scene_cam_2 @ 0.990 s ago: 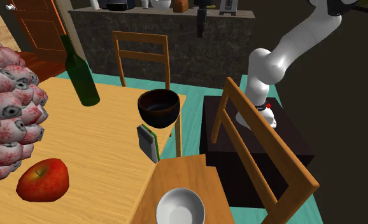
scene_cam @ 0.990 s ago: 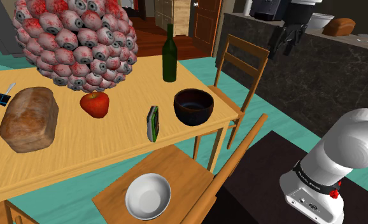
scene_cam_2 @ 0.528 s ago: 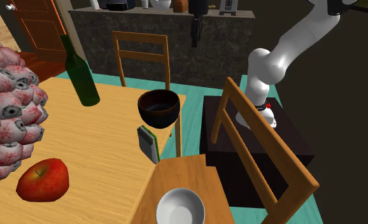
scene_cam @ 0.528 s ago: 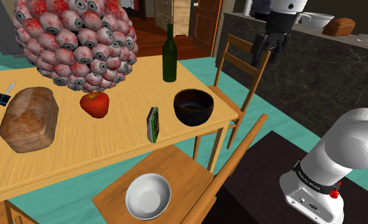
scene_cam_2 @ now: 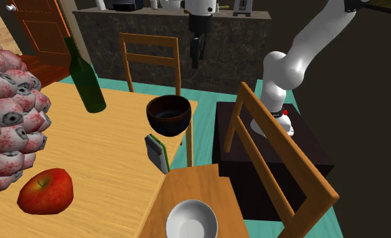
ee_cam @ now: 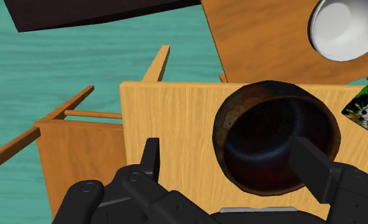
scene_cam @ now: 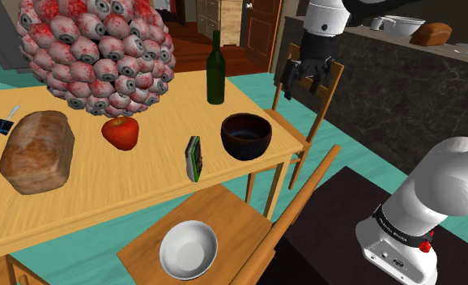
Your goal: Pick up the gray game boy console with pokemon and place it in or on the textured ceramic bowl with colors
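Observation:
The game boy [scene_cam: 194, 156] stands on its edge on the wooden table [scene_cam: 143, 186], grey with a green side; its colourful face [ee_cam: 366, 109] peeks in by the wrist view's edge. Close beside it sits a dark bowl [scene_cam: 246, 135] with a brown rim [scene_cam_2: 168, 115], near the table's end. A white bowl [scene_cam: 189, 249] rests on a chair seat below the table. My gripper [scene_cam: 300, 85] hangs open and empty in the air over the far chair's back, above and beyond the dark bowl [ee_cam: 275, 143]. The fingers [ee_cam: 152, 159] stand wide apart.
A green bottle [scene_cam: 215, 69], a red apple [scene_cam: 121, 132], a bread loaf [scene_cam: 38, 151] and a big cluster of eyeballs [scene_cam: 95, 53] share the table. One wooden chair [scene_cam: 309, 81] stands at the table's end, another [scene_cam_2: 282, 169] by the stand. A dark counter [scene_cam: 386, 73] runs behind.
The arm has swung down and toward the shoulder view's left, from in front of the counter to above the chair back at the table's end. The fingers stay open.

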`<state>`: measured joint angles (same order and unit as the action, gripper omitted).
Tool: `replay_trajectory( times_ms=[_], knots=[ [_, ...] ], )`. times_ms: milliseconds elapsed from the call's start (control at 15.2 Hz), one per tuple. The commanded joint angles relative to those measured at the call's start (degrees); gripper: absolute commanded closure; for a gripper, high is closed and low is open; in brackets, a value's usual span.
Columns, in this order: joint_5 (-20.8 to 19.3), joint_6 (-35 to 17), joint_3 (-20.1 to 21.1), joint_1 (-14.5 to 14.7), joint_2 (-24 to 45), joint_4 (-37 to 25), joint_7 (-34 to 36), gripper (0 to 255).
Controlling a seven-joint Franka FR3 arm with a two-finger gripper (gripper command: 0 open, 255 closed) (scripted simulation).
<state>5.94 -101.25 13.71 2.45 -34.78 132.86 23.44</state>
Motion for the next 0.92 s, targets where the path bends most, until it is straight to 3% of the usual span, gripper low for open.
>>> replay_trajectory(
  times_ms=[0, 462, 858],
  knots=[
    [0.60, -2.23, 2.44, 0.21, 2.87, -1.12, 3.11, 0],
    [-0.29, -9.28, 10.75, 0.20, 14.24, -6.66, 14.17, 0],
    [-5.74, -13.56, 17.33, -0.05, 26.56, -14.51, 25.20, 0]
  ],
)
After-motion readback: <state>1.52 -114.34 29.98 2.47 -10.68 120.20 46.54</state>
